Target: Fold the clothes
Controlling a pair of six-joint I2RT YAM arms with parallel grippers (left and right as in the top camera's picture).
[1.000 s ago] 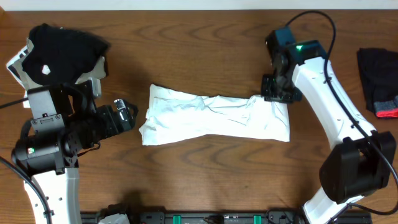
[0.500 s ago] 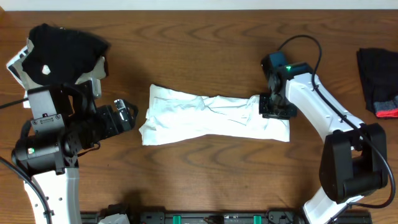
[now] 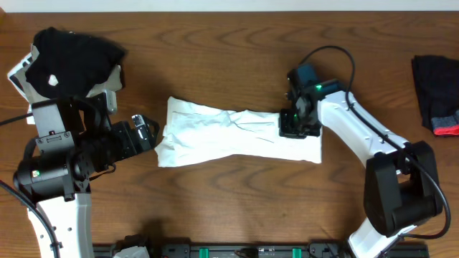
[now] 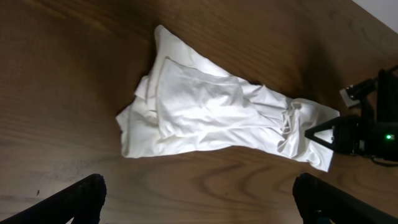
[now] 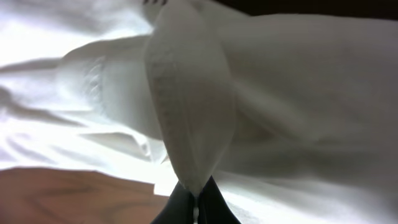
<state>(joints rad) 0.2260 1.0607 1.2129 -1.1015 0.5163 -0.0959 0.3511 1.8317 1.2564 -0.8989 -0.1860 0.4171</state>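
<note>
- The white T-shirt (image 3: 229, 136) is lying bunched and wrinkled in a long band across the middle of the wooden table (image 3: 229, 43), running left to right in the overhead view.
- Its left end is spreading wider, with one flatter panel lying over the crumpled layers, as the left wrist view is showing; its right end is narrowing toward a squared-off corner.
- The right gripper (image 3: 294, 123) is sitting on the upper edge of the shirt's right end, its jaws closed tight on a fold of the white cloth.
- In the right wrist view a raised ridge of fabric is rising straight out of the pinched fingertips (image 5: 186, 198), with a stitched seam running along it, and a strip of bare wood is showing at the lower left.
- The right arm is reaching in from the lower right of the table, bending over the shirt's right end.
- The left gripper (image 3: 148, 131) is hovering just off the shirt's left end, jaws spread wide and holding nothing; its two dark fingers (image 4: 68, 200) are framing the bottom corners of the left wrist view.
- A black garment with a white spot (image 3: 72, 54) is lying draped at the far left corner, behind the left arm.
- A black garment with red trim (image 3: 436, 93) is lying at the right edge, well apart from the shirt.
</note>
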